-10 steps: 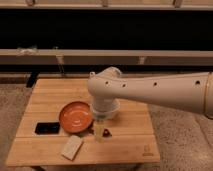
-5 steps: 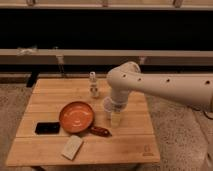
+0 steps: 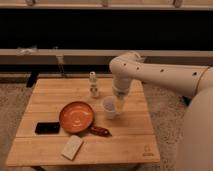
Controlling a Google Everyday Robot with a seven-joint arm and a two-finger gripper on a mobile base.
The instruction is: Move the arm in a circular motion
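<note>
While it reaches in from the 3 o'clock edge of the view, the arm [image 3: 160, 75] bends at a rounded joint and drops straight down over the wooden surface [image 3: 131, 144]. Its gripper [image 3: 119, 106] hangs just beside a white cup [image 3: 107, 108], at 3 o'clock from the orange frying pan. I cannot tell whether the gripper is clenched or released. Since the task is only a circling sweep, the tip probably needs to carry nothing. A small bottle [image 3: 93, 84] stands at 11 o'clock from the cup, near enough that a low circle risks knocking either.
</note>
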